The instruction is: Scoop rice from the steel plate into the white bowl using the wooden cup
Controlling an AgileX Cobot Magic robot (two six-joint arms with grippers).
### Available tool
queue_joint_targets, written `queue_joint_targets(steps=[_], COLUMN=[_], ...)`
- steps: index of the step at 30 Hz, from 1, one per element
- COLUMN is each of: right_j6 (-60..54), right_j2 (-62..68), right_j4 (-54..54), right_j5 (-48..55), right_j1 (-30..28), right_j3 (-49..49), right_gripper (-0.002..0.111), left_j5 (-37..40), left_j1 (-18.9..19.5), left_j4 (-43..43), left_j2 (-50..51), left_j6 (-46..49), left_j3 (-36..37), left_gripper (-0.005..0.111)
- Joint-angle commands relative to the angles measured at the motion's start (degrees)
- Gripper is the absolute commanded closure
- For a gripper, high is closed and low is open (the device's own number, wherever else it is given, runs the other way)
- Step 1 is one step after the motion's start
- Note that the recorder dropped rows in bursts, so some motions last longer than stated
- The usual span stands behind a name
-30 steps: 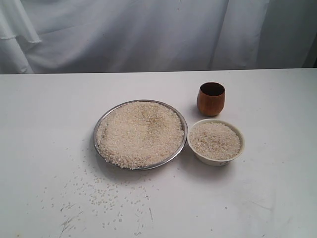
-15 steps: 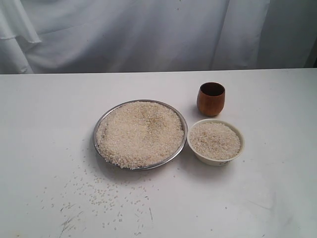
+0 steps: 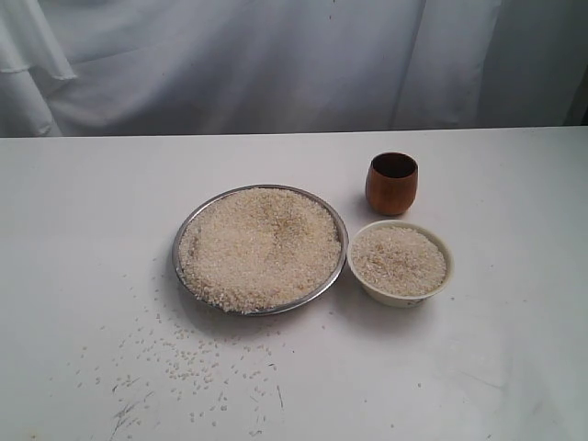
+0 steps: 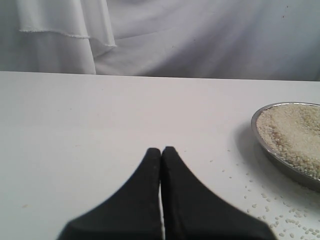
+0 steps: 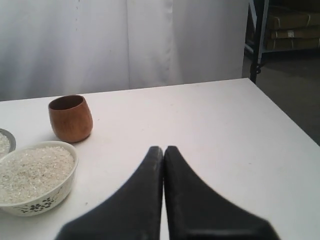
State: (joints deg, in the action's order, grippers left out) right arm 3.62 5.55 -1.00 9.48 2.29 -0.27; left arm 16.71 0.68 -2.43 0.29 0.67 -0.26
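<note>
The steel plate (image 3: 191,226) sits mid-table, heaped with rice (image 3: 259,246). To its right stands the white bowl (image 3: 401,295), full of rice, and behind the bowl the wooden cup (image 3: 391,185) stands upright and empty. Neither arm shows in the exterior view. My left gripper (image 4: 161,150) is shut with nothing held, over bare table left of the steel plate (image 4: 260,136). My right gripper (image 5: 164,149) is also shut and empty, to the right of the white bowl (image 5: 42,202) and the wooden cup (image 5: 70,118).
Loose grains (image 3: 188,354) lie scattered on the white table in front of the plate. A white cloth (image 3: 276,64) hangs behind the table. The table's right edge (image 5: 287,122) drops to a dark floor with a shelf (image 5: 285,25) beyond.
</note>
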Motion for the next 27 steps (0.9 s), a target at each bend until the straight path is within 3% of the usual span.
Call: queue_joint_targets(steps=[1,27], right_j6=[-0.22,-1.46], right_j2=[-2.99,-5.55], right_j4=[1.69,2.11], right_j5=[5.88,9.72], right_j1=[0.09,0.09], right_j3=[0.27,0.27], right_gripper=[0.108,0.108], left_j5=[-0.36,-0.36], left_j1=[-0.09,-0.09], left_j4=[-0.04,-0.04], left_j2=[-0.29,-0.29], left_j6=[-0.18,-0.18], left_j3=[0.26,0.26], left_gripper=[0.107,0.107])
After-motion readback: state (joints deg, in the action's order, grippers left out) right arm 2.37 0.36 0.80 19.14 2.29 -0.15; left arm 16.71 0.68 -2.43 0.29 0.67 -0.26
